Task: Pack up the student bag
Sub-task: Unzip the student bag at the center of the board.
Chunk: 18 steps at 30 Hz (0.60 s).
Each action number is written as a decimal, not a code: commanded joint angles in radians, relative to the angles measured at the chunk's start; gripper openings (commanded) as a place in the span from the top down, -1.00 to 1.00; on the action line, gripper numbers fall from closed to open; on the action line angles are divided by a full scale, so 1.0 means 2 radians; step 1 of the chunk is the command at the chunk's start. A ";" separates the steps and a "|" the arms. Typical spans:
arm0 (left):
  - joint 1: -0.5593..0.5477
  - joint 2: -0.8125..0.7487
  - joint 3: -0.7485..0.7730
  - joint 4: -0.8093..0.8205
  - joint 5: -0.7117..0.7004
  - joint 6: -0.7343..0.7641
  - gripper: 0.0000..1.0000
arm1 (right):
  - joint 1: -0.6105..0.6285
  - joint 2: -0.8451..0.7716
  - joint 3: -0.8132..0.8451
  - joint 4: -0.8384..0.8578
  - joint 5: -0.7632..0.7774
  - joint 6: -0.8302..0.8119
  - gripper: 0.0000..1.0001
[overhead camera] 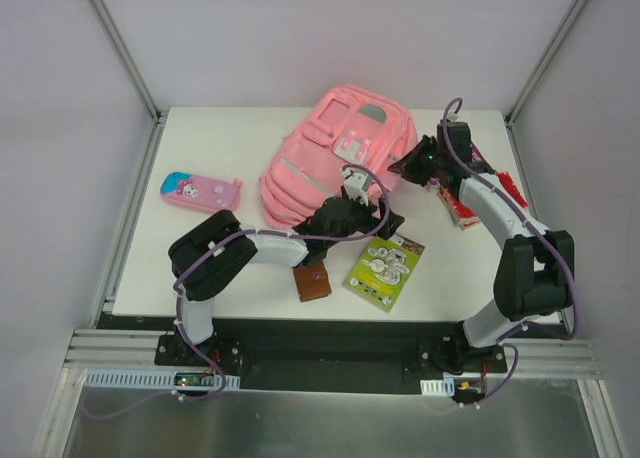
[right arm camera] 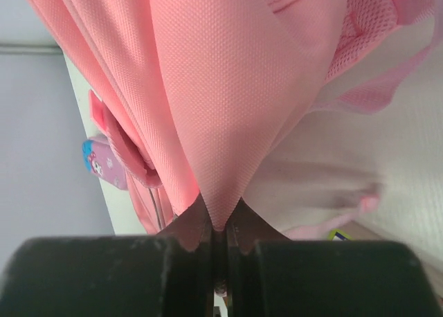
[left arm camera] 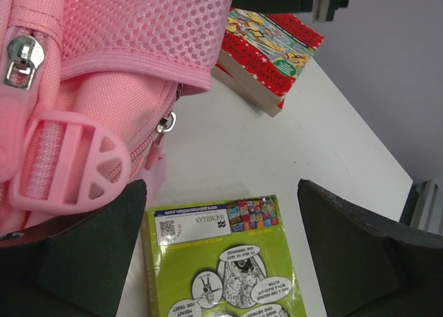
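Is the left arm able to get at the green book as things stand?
Probably yes: its open tool hangs right above the green book, with nothing between them; the bag only crowds one side.

The white table (overhead camera: 235, 298) in front of me carries the bag (overhead camera: 320, 158) at the upper middle of the overhead view, with a pencil case (overhead camera: 200, 190) to its left. A green book (overhead camera: 385, 270) and a brown wallet (overhead camera: 312, 281) lie near each other at lower centre, and a red book (left arm camera: 266, 47) lies towards the right edge.
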 commanded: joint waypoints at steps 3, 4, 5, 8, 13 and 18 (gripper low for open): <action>0.014 0.014 -0.002 0.064 -0.113 -0.002 -0.63 | 0.047 -0.064 -0.028 0.029 0.023 0.106 0.99; 0.014 0.013 -0.005 0.065 -0.120 -0.004 -0.57 | 0.051 -0.063 -0.029 0.028 0.028 0.104 0.99; 0.014 0.015 -0.003 0.067 -0.126 -0.003 -0.56 | 0.053 -0.063 -0.029 0.028 0.029 0.105 0.99; 0.014 0.019 -0.002 0.066 -0.136 -0.006 -0.45 | 0.056 -0.055 -0.027 0.029 0.014 0.110 0.98; 0.014 0.012 -0.015 0.076 -0.163 -0.011 -0.17 | 0.061 -0.056 -0.040 0.033 0.018 0.110 0.99; 0.014 -0.011 -0.035 0.084 -0.166 -0.007 -0.20 | 0.061 -0.057 -0.044 0.033 0.027 0.098 0.98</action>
